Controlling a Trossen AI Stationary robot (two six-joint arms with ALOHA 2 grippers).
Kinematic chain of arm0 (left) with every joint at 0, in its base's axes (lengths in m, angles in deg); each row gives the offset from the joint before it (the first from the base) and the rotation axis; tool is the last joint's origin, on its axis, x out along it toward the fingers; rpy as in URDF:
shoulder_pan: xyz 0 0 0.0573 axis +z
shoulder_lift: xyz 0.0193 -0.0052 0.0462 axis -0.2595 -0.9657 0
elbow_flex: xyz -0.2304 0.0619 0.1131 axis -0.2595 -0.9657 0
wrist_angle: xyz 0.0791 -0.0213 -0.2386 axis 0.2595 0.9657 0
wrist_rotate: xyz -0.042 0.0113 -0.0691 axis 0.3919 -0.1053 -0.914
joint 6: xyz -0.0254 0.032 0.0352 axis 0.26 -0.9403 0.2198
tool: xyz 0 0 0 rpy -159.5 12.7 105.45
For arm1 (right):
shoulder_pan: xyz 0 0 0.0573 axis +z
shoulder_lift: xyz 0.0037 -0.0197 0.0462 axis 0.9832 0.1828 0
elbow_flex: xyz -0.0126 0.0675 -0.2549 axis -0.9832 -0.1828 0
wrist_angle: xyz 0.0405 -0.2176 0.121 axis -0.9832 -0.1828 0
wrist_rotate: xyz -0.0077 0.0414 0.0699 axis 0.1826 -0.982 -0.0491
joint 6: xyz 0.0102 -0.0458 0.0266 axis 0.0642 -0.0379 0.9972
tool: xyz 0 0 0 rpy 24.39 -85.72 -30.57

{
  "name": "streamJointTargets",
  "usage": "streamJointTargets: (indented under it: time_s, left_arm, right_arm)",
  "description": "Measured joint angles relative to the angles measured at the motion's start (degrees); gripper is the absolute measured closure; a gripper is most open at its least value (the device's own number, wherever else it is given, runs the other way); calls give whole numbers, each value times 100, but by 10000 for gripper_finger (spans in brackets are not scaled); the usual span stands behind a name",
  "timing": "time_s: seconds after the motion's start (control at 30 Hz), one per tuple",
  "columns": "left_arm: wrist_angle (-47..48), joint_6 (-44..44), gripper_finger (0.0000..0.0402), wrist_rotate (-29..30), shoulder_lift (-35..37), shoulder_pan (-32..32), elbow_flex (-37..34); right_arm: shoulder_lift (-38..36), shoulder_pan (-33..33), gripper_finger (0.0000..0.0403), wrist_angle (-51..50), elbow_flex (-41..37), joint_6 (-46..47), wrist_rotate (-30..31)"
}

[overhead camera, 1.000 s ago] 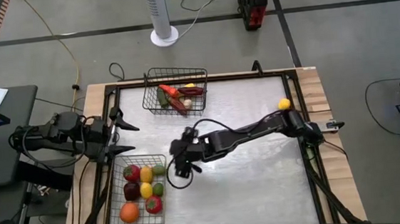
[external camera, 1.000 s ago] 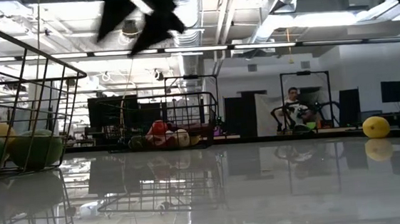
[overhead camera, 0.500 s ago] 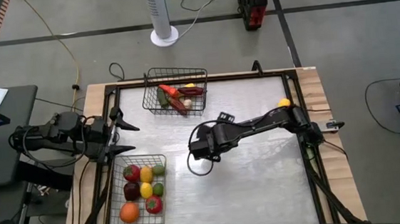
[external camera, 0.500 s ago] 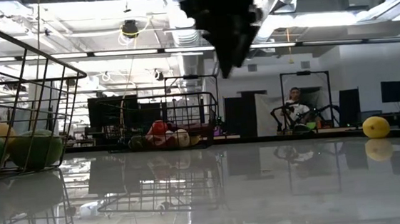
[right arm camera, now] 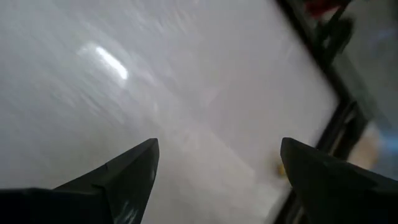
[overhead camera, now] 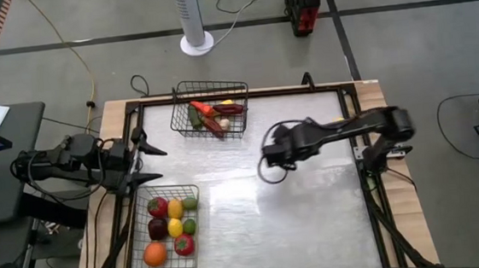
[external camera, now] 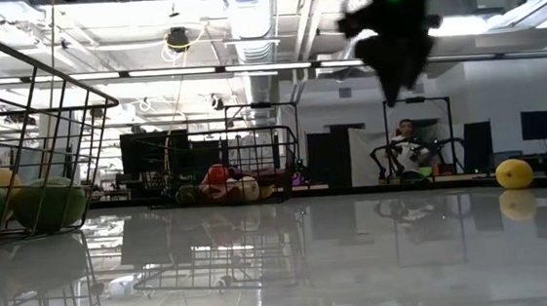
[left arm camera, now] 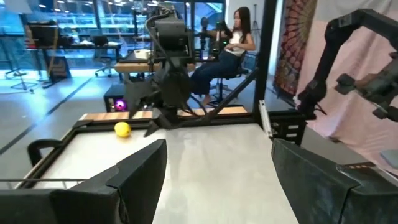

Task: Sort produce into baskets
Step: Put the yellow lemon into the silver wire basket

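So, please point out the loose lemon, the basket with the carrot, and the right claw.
Lemon (external camera: 515,173), low view, middle of its yellow skin.
Basket with the carrot (overhead camera: 180,121), high view, its left wire wall.
Right claw (overhead camera: 269,159), high view, midway between its fingertips.

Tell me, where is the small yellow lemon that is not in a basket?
The small yellow lemon lies alone on the table's far right edge; in the high view the right arm hides it, with the open right gripper nearer the middle.

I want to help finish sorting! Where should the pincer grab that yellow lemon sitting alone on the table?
Probably around the lemon's fat middle, coming straight down from above. It lies on its side on the table with nothing touching it, so the top is free, and the narrower ends would likely slip.
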Motion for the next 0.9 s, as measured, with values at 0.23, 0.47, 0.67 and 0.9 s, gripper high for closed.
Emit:
streamJointTargets:
  time_s: [0.23, 0.47, 0.67, 0.9]
  left_arm:
    - [-81, -49, 123, 266, -1, 0, 0]
    - [-68, -48, 123, 293, -2, -2, 0]
    - [-8, -48, 123, 293, -2, 0, 0]
    - [126, -20, 123, 293, 0, -2, 0]
  right_arm:
    - [-1516, -846, 40, 1118, -2352, 1491, -576]
    - [-2213, -1891, 40, 1561, -3890, 2641, -437]
    - [-2347, -2463, 40, 2727, -4553, 2432, 80]
    - [-2341, -2619, 40, 2765, -4586, 2781, 707]
